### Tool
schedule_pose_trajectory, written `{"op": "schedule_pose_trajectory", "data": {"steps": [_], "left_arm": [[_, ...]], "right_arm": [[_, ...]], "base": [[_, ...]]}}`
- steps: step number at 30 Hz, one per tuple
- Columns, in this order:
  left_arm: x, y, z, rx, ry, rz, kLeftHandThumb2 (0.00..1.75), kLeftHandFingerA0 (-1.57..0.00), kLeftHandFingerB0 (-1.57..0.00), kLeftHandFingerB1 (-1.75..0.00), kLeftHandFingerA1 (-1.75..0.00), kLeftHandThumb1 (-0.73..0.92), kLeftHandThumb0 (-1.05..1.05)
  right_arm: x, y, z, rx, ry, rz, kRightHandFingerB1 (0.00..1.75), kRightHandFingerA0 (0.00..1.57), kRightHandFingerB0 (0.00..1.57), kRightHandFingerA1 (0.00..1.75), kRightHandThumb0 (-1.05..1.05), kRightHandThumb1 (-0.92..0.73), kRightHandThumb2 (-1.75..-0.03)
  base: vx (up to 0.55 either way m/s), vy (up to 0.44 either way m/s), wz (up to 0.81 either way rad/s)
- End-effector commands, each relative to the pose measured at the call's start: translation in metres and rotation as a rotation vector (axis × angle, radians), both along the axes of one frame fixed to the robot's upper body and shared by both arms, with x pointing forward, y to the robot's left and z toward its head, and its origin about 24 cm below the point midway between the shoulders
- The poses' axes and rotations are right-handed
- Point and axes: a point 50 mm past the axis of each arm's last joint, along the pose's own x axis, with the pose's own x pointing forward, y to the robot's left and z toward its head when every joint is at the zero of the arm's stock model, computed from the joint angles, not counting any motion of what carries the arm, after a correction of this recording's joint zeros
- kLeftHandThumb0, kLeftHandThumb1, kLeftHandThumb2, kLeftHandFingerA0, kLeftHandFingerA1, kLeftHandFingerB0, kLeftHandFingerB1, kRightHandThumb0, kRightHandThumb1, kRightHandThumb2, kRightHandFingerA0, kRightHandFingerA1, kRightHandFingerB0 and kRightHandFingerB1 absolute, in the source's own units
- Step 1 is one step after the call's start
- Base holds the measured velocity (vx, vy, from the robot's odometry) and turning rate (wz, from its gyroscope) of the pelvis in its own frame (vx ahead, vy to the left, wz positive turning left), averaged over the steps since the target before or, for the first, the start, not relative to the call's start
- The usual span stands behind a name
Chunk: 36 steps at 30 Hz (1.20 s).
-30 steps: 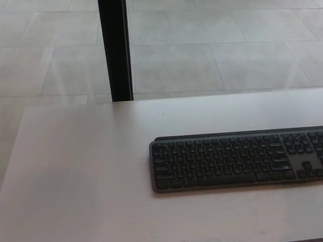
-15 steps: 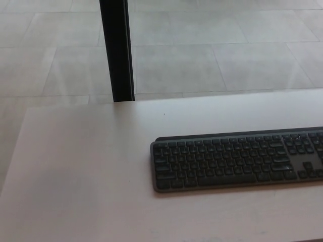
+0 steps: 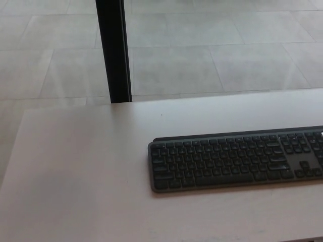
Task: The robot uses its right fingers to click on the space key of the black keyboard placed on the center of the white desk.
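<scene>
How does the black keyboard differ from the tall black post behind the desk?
The flat black keyboard lies low and lengthwise across the white desk, running off the picture's right edge; the tall black post stands upright on the tiled floor beyond the desk. The keyboard is covered in keys; the post is plain. Both are dark.

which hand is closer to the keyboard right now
Neither can be called: no robot hand shows in the head view. The black keyboard lies untouched on the white desk, running off the picture's right edge.
</scene>
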Motion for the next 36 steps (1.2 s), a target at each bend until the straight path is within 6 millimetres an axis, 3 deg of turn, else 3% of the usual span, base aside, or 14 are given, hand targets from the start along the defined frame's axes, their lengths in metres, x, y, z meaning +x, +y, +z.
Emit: {"op": "schedule_pose_trajectory", "data": {"steps": [1,3,4,5,10,15,16,27,28,29,32,33,35,36], "left_arm": [[-0.006,0.010,0.009,0.052,0.030,0.012,0.56,-0.75,-0.67,-0.56,-0.67,0.56,-0.34],[-0.004,0.011,0.010,0.042,0.010,0.031,0.56,-0.71,-0.67,-0.57,-0.67,0.56,-0.32],[-0.005,0.011,0.010,0.042,0.010,0.027,0.56,-0.68,-0.64,-0.55,-0.64,0.58,-0.32],[-0.005,0.011,0.010,0.045,0.010,0.021,0.56,-0.70,-0.67,-0.57,-0.65,0.57,-0.31],[-0.005,0.012,0.010,0.054,0.028,0.023,0.56,-0.71,-0.67,-0.57,-0.65,0.57,-0.32],[-0.005,0.012,0.011,0.058,0.043,0.011,0.56,-0.73,-0.68,-0.56,-0.64,0.57,-0.33],[-0.005,0.012,0.011,0.059,0.048,0.009,0.56,-0.74,-0.68,-0.57,-0.65,0.57,-0.33],[-0.004,0.011,0.010,0.043,0.017,0.021,0.56,-0.68,-0.66,-0.56,-0.64,0.59,-0.33],[-0.006,0.011,0.009,0.040,0.034,0.027,0.55,-0.68,-0.66,-0.55,-0.62,0.58,-0.33],[-0.006,0.011,0.009,0.048,0.039,0.017,0.56,-0.68,-0.66,-0.55,-0.62,0.58,-0.33],[-0.007,0.011,0.010,0.055,0.045,0.002,0.56,-0.70,-0.68,-0.55,-0.64,0.58,-0.32],[-0.006,0.010,0.010,0.055,0.043,0.000,0.56,-0.71,-0.68,-0.56,-0.65,0.58,-0.33],[-0.006,0.010,0.010,0.053,0.043,-0.002,0.56,-0.72,-0.67,-0.54,-0.64,0.57,-0.34],[-0.006,0.010,0.009,0.053,0.049,-0.004,0.56,-0.71,-0.67,-0.54,-0.64,0.57,-0.33]], "right_arm": [[-0.027,0.031,-0.071,0.420,-0.133,-0.296,1.27,1.13,1.13,1.70,-0.40,-0.29,-0.97],[-0.024,0.037,-0.076,0.454,-0.132,-0.292,1.14,1.21,1.00,1.56,-0.43,-0.29,-0.96],[-0.023,0.039,-0.076,0.455,-0.135,-0.287,1.18,1.02,1.01,1.72,-0.42,-0.30,-0.91],[-0.020,0.042,-0.077,0.454,-0.134,-0.281,1.12,0.95,0.94,1.67,-0.45,-0.33,-0.88],[-0.017,0.048,-0.081,0.460,-0.123,-0.268,1.03,1.03,0.89,1.66,-0.49,-0.32,-0.86],[-0.017,0.052,-0.085,0.463,-0.094,-0.237,1.04,0.87,0.87,1.60,-0.51,-0.36,-0.85],[-0.018,0.053,-0.084,0.470,-0.101,-0.230,1.02,1.02,0.88,1.68,-0.49,-0.36,-0.84],[-0.012,0.055,-0.084,0.473,-0.103,-0.184,0.95,1.19,0.94,1.60,-0.49,-0.37,-0.78],[-0.012,0.056,-0.085,0.468,-0.094,-0.177,0.95,1.32,0.93,1.44,-0.49,-0.32,-0.89],[-0.012,0.057,-0.086,0.465,-0.081,-0.154,0.95,1.32,0.94,1.38,-0.50,-0.32,-0.89],[-0.013,0.058,-0.087,0.454,-0.033,-0.119,0.94,1.28,0.96,1.34,-0.53,-0.34,-0.88],[-0.012,0.059,-0.087,0.441,-0.016,-0.100,0.92,1.21,0.99,1.42,-0.54,-0.40,-0.75],[-0.011,0.060,-0.087,0.427,0.010,-0.072,0.89,1.23,1.03,1.26,-0.55,-0.41,-0.72],[-0.010,0.062,-0.088,0.423,0.036,-0.042,0.90,1.23,0.96,1.10,-0.56,-0.31,-0.85]], "base": [[0.00,0.000,0.00],[0.00,0.000,0.00],[0.00,0.000,0.00],[0.00,0.000,0.00],[0.00,0.000,0.00],[0.00,0.000,0.00],[0.00,0.000,0.00],[0.00,0.000,0.00],[0.00,0.000,0.00],[0.00,0.000,0.00],[0.00,0.000,0.00],[0.00,0.000,0.00],[0.00,0.000,0.00],[0.00,0.000,0.00]]}}
